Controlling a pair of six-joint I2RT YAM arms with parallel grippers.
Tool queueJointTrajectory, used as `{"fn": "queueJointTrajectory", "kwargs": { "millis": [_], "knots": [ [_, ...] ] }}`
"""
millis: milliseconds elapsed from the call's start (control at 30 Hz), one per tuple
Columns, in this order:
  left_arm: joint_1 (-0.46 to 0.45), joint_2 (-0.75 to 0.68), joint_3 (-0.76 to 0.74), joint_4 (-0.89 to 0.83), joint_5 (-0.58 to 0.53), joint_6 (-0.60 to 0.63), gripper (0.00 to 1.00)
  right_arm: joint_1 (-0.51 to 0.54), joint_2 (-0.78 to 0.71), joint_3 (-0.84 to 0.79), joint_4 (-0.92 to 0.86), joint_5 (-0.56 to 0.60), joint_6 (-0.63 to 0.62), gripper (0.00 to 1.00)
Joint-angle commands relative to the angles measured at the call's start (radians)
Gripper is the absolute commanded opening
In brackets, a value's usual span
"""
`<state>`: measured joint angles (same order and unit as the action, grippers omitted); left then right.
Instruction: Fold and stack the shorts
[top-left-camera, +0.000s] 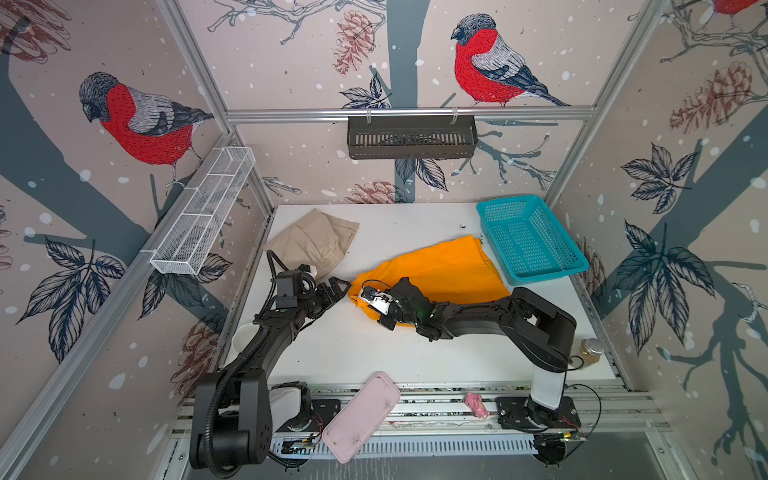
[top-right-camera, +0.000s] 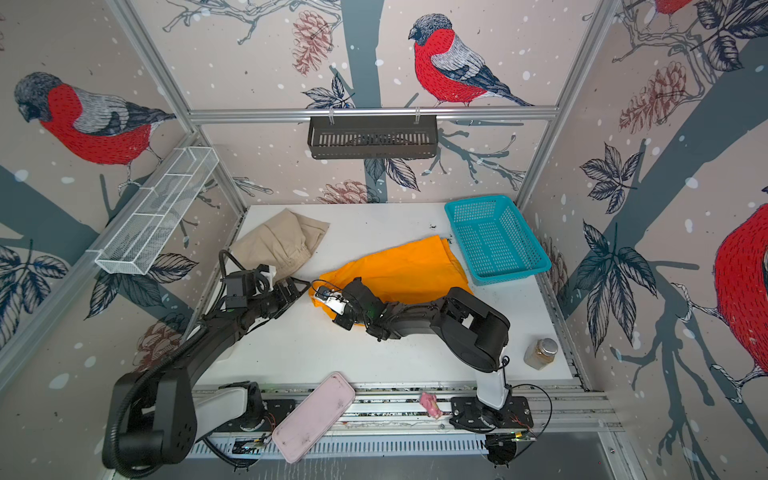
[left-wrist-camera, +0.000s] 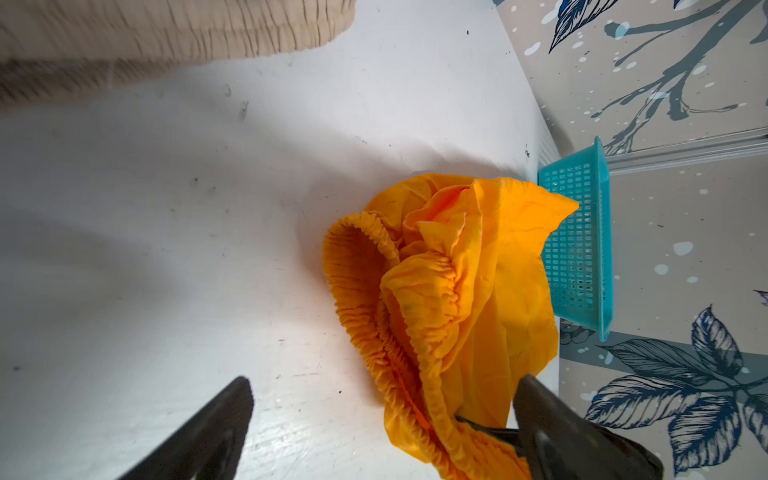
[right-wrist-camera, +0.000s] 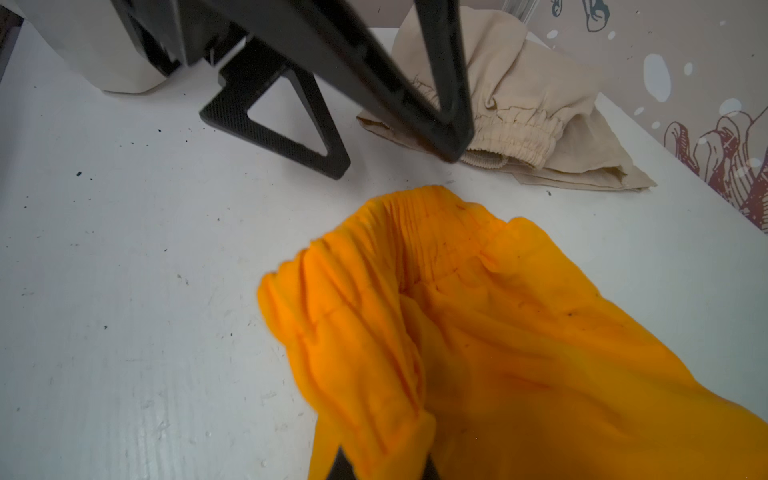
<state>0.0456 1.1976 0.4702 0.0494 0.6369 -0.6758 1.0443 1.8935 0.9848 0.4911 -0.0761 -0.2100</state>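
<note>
Orange shorts (top-left-camera: 436, 270): spread out, unfolded, waistband bunched.
Beige shorts (top-left-camera: 311, 241): apart, roughly doubled over.
Right gripper (right-wrist-camera: 386, 467): clamped on orange waistband.
Left gripper (top-left-camera: 337, 287): jaws apart, empty.
Remaining: folding, stacking.

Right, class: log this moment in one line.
right gripper: shut on orange shorts | left gripper: open, empty | beige shorts: lying apart

The orange shorts (right-wrist-camera: 498, 353) hide only the fingertips of the right tool (right-wrist-camera: 386, 467).

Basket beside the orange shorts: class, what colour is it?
The basket is teal, clearest in a top view.
</note>
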Motion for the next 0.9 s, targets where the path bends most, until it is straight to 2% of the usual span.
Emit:
{"fn": "queueJointTrajectory", "kwargs": {
  "millis": [0, 367, 433, 467, 500, 567, 633, 667, 700, 733, 800, 867],
  "knots": [
    [-0.012, 0.041, -0.028, 0.201, 0.078, -0.093, 0.98, 0.006, -0.005, -0.009, 0.081, 0.005, 0.015, 0.01],
    [-0.069, 0.130, -0.018, 0.260, 0.057, -0.085, 0.98, 0.053, 0.005, 0.001, 0.143, 0.043, -0.015, 0.00],
    [-0.073, 0.135, -0.023, 0.259, 0.049, -0.077, 0.96, 0.065, 0.012, 0.016, 0.152, 0.053, -0.029, 0.00],
    [-0.073, 0.139, -0.021, 0.256, 0.046, -0.070, 0.92, 0.073, 0.016, 0.020, 0.157, 0.061, -0.033, 0.00],
    [-0.072, 0.144, -0.013, 0.244, 0.040, -0.058, 0.85, 0.079, 0.020, 0.025, 0.160, 0.061, -0.039, 0.01],
    [-0.073, 0.159, 0.011, 0.219, 0.037, -0.038, 0.62, 0.089, 0.027, 0.040, 0.158, 0.057, -0.039, 0.01],
    [-0.073, 0.176, 0.046, 0.165, 0.037, -0.010, 0.22, 0.101, 0.036, 0.063, 0.135, 0.055, -0.040, 0.04],
    [-0.073, 0.181, 0.068, 0.123, 0.030, 0.013, 0.07, 0.105, 0.038, 0.071, 0.126, 0.054, -0.039, 0.15],
    [-0.073, 0.183, 0.096, 0.063, 0.016, 0.043, 0.00, 0.109, 0.033, 0.075, 0.116, 0.055, -0.031, 0.38],
    [-0.073, 0.181, 0.137, -0.025, -0.009, 0.084, 0.00, 0.109, 0.017, 0.075, 0.109, 0.054, -0.011, 0.52],
    [-0.069, 0.183, 0.236, -0.229, -0.060, 0.169, 0.00, 0.089, -0.033, 0.059, 0.088, 0.016, 0.057, 0.67],
    [-0.058, 0.201, 0.353, -0.461, -0.111, 0.262, 0.00, 0.034, -0.086, 0.042, 0.038, -0.060, 0.162, 0.72]
  ]
}}
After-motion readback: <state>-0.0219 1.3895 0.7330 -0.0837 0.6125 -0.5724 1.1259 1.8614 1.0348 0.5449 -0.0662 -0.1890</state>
